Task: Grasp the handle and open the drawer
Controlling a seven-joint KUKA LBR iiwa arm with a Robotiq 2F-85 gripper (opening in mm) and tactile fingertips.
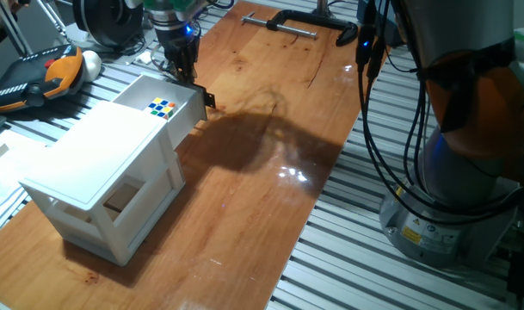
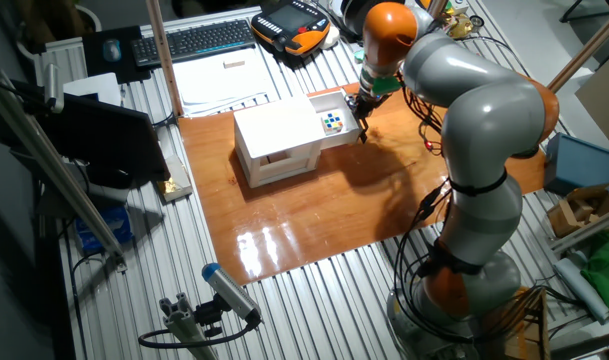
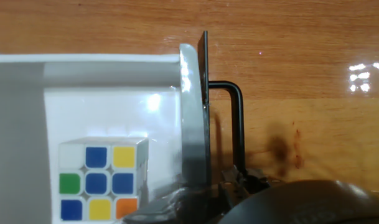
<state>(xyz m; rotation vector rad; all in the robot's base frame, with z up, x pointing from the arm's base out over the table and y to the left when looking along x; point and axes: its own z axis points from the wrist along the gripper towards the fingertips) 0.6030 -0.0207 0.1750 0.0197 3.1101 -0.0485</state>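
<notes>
Where we look along the fingers: the gripper fills the bottom edge as dark, blurred shapes, and we cannot tell how wide its jaws stand or whether they grip anything.
Handle: we see the handle as a thin black bent bar standing off the drawer front; its lower end runs down into the dark gripper parts. In one fixed view it is a small black piece on the front wall, just below the fingers.
Drawer: we find the drawer pulled well out of its cabinet, with its white front wall edge-on beside the handle. In one fixed view the open tray juts towards the gripper.
Cube: we note a colour cube lying inside the drawer, near the front wall, its blue, yellow, green and orange squares facing up.
Cabinet: we see the white cabinet standing on the table, flat-topped, with an open slot low on its side.
Table: we see a glossy wooden table carrying the arm's shadow beside the drawer.
Arm: we see the grey and orange arm arching over from its base to the drawer front.
Clamp: we spot a black clamp at the table's far end, well apart from the drawer.
Pendant: we see an orange and black pendant lying off the wood, beyond the cabinet.
</notes>
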